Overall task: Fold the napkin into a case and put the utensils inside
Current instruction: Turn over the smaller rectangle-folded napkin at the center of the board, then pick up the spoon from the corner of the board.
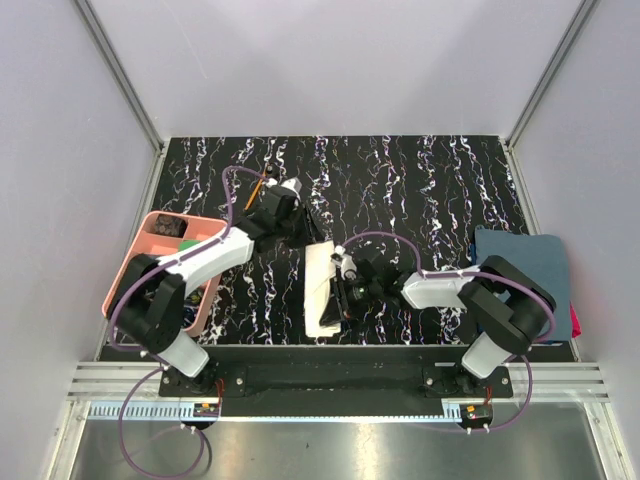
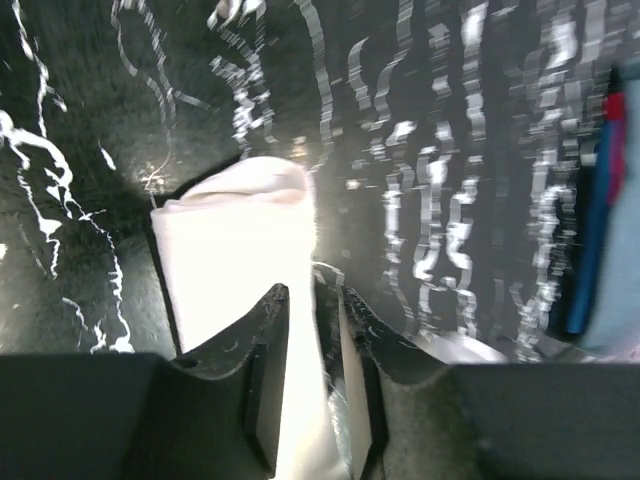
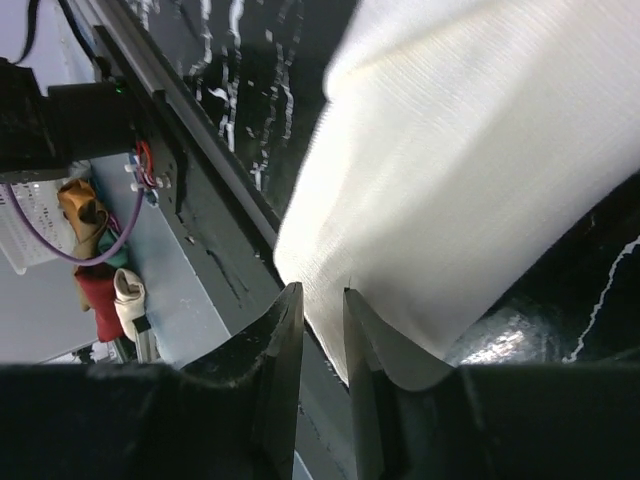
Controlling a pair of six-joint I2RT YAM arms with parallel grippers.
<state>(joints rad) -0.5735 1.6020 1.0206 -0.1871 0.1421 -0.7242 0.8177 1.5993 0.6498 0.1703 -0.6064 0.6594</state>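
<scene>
The cream napkin [image 1: 322, 275] lies as a narrow folded strip near the table's front middle. It also shows in the left wrist view [image 2: 235, 250] and in the right wrist view [image 3: 480, 170]. My left gripper [image 1: 312, 232] is at its far end, jaws slightly open and empty above the cloth. My right gripper [image 1: 345, 292] is at its near right edge, jaws part open at the cloth's edge [image 3: 322, 300]. The orange-handled stick [image 1: 255, 190] lies at the back left behind the left arm. I cannot see the black spoon.
A pink compartment tray [image 1: 135, 255] holding small items stands at the left edge. A dark blue-grey towel [image 1: 525, 265] lies at the right edge, also in the left wrist view [image 2: 590, 250]. The table's front rail [image 3: 200, 170] runs just below the napkin.
</scene>
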